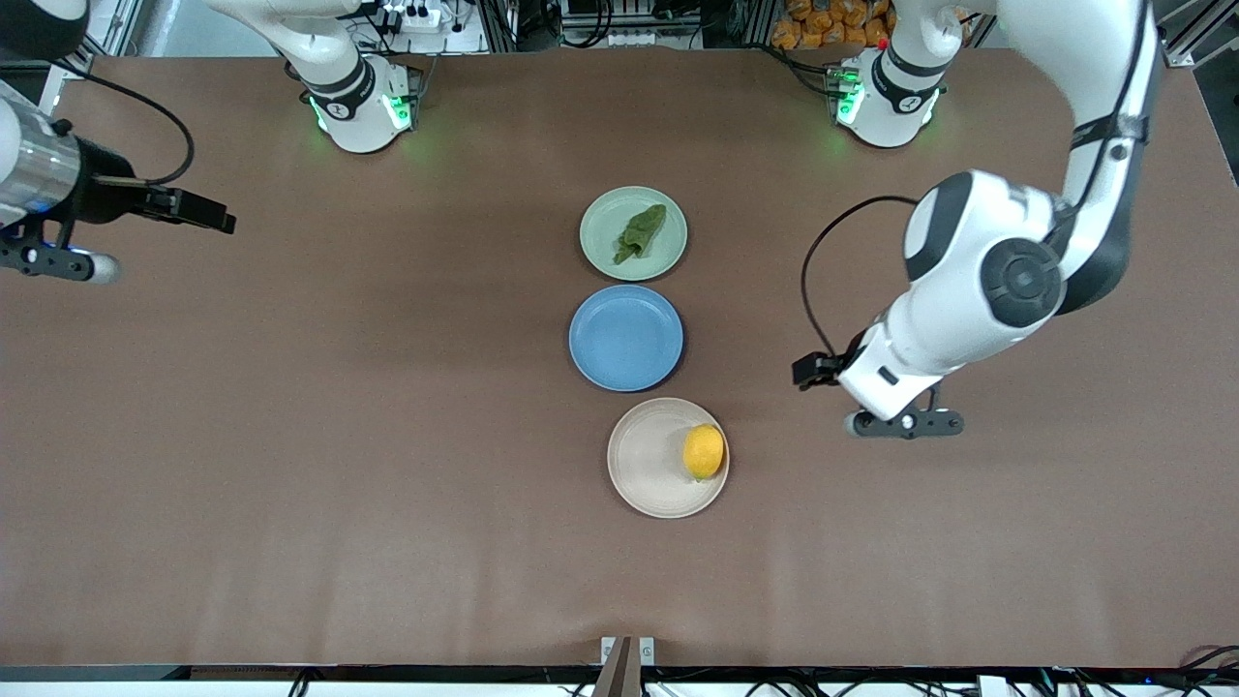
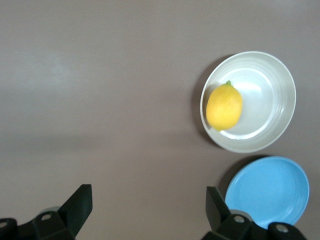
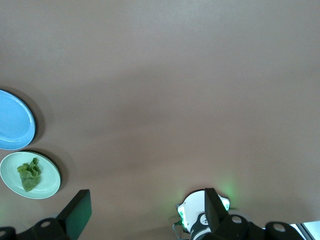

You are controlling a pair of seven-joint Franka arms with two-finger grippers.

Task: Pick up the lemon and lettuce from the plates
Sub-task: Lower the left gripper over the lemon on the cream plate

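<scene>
The lemon [image 1: 704, 451] [image 2: 224, 106] lies on the beige plate [image 1: 647, 460] [image 2: 265, 100], at the rim toward the left arm's end. The dark green lettuce [image 1: 640, 232] [image 3: 30, 175] lies on the mint green plate [image 1: 605, 235] [image 3: 48, 184], the plate farthest from the front camera. My left gripper [image 1: 815, 372] [image 2: 148, 191] hangs open and empty over bare table, beside the beige plate toward the left arm's end. My right gripper [image 1: 198, 210] [image 3: 146, 193] is open and empty, high over the table toward the right arm's end, well away from the plates.
An empty blue plate [image 1: 626, 337] [image 2: 267, 192] [image 3: 15, 126] sits between the two task plates; all three form a row down the table's middle. Both arm bases [image 1: 358, 102] [image 1: 886, 97] stand along the edge farthest from the front camera. Brown tabletop surrounds the plates.
</scene>
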